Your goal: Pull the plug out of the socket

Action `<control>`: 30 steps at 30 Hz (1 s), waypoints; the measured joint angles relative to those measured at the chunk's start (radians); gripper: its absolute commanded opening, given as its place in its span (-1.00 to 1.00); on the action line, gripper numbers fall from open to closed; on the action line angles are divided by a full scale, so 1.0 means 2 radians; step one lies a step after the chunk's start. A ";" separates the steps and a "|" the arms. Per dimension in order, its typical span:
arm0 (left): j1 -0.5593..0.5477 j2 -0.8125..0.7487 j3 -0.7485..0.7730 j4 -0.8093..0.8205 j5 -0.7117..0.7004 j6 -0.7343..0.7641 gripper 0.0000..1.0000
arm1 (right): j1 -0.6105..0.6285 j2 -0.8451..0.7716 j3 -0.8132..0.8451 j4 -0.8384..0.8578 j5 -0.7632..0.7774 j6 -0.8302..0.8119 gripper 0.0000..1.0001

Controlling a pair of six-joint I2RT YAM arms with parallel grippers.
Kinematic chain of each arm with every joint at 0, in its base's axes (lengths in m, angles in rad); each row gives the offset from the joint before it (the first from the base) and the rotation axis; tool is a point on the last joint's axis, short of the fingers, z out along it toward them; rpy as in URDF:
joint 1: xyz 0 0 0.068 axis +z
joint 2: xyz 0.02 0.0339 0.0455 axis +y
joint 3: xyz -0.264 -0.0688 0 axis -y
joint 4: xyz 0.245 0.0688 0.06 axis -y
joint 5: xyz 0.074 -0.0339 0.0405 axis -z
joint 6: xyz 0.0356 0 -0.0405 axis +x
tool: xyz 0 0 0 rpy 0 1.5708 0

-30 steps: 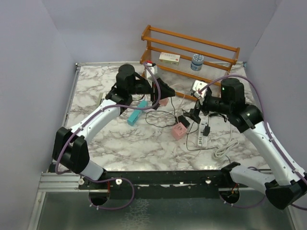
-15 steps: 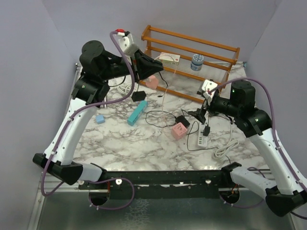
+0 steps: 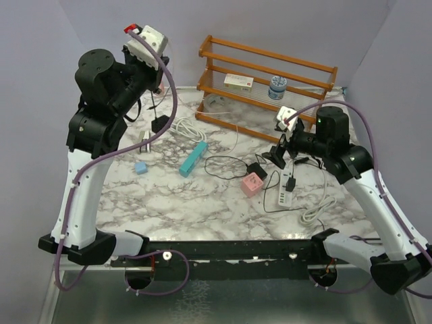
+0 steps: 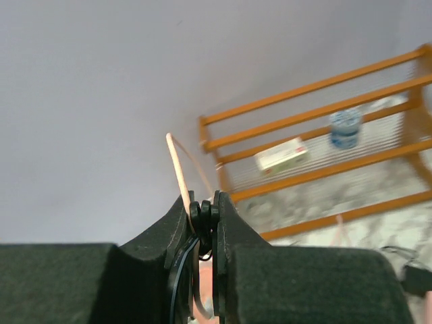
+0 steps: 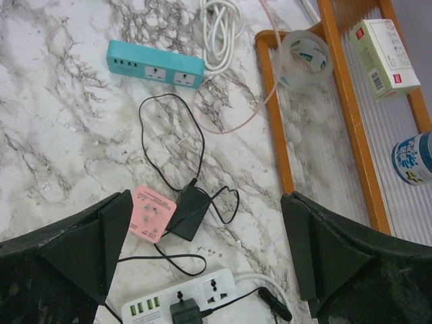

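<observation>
While the left arm is raised high over the far-left corner, the left hand [image 4: 206, 210] is clamped shut on a thin black cord [image 4: 202, 217], with a pale pink cable [image 4: 177, 169] rising beside it. In the overhead view a black plug [image 3: 160, 123] hangs under that hand, clear of the bench [image 3: 189, 202], above a white coiled cable [image 3: 185, 126]. Whether the plug is joined to any socket I cannot tell. The right hand [image 5: 206, 202] hovers with its fingers spread wide over a pink socket cube [image 5: 152, 213] and a black adapter [image 5: 187, 210] lying against the cube's edge. Just beside them lies a white power strip [image 5: 202, 297] and, farther off, a teal power strip [image 5: 155, 64] — a wooden rack [image 3: 270, 53] stands at the back.
</observation>
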 measured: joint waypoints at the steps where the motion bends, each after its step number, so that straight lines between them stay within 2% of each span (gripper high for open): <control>1: 0.001 0.002 0.002 -0.008 -0.025 0.013 -1.00 | 0.000 0.002 0.002 0.000 0.002 0.000 1.00; 6: 0.014 0.008 -0.003 -0.036 -0.150 0.088 -1.00 | 0.000 0.016 0.005 0.000 0.007 0.000 1.00; 12: 0.073 0.009 -0.060 -0.040 -0.219 0.135 -1.00 | 0.000 0.032 0.005 0.001 0.006 0.000 1.00; 16: 0.130 0.014 -0.104 -0.039 -0.222 0.147 -1.00 | 0.000 0.036 0.003 0.005 0.006 0.000 1.00; 21: 0.201 0.014 -0.200 -0.031 -0.197 0.150 -1.00 | 0.000 0.036 -0.018 0.015 0.006 0.000 1.00; 24: 0.224 0.014 -0.256 -0.036 -0.179 0.150 -1.00 | 0.000 0.037 -0.033 0.016 0.006 0.000 1.00; 30: 0.233 0.014 -0.330 -0.040 -0.156 0.150 -1.00 | 0.000 0.040 -0.054 0.019 0.006 0.000 1.00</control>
